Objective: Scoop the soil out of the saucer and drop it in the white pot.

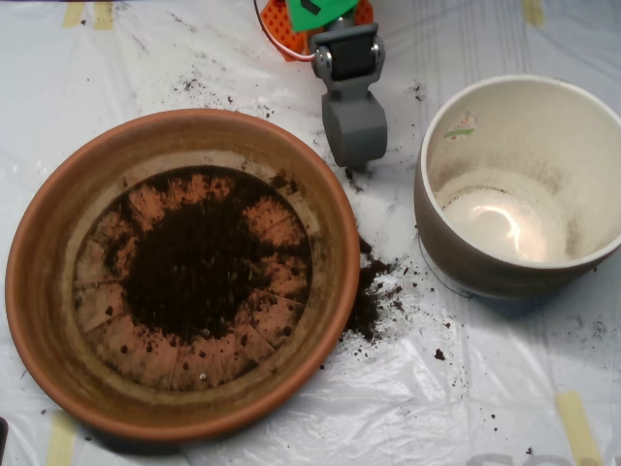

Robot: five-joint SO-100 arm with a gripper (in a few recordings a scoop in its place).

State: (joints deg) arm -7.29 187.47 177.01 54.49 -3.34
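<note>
I work at a makeshift test bench: a table wrapped in crinkled clear plastic sheeting (466, 408) held by strips of yellowish masking tape (577, 424), with loose dark soil crumbs (374, 291) spilled across it.

pretty bright even light, hot glare inside the white pot (505, 225), shiny plastic sheet (408, 398), soft shadows, slightly soft focus

White pot (485, 262) cut off at right edge; arm (320, 19) at top.
</note>
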